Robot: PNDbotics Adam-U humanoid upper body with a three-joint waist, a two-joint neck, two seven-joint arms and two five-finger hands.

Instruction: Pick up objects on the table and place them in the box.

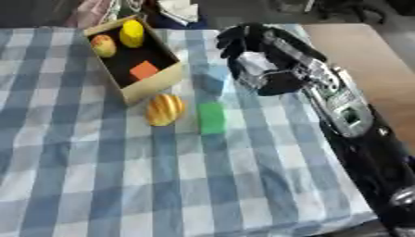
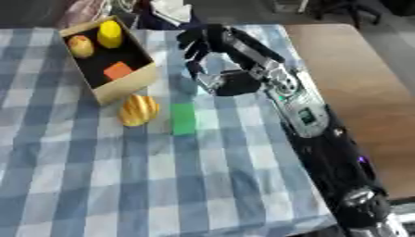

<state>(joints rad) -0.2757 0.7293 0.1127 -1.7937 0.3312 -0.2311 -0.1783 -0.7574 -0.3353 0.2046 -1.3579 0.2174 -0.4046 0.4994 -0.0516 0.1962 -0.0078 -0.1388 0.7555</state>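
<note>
An open cardboard box point(image 1: 154, 85) stands at the far left of the checked cloth. Inside it lie a reddish apple point(image 1: 102, 45), a yellow fruit point(image 1: 132, 33) and an orange block point(image 1: 144, 70). Just in front of the box rests a golden bread roll point(image 1: 165, 109), with a green block point(image 1: 211, 118) to its right. A small blue block point(image 1: 216, 77) sits farther back. My right hand point(image 1: 247, 51) hangs open well above the table, higher than the blue block, on its right, fingers spread and pointing mostly to the left. It does not touch the block. My left hand does not show.
The blue and white checked cloth point(image 1: 122, 176) covers the table. Bare brown tabletop point(image 1: 381, 60) shows at the right, beyond my right forearm point(image 1: 340, 102). Clutter lies past the table's far edge point(image 1: 174, 11).
</note>
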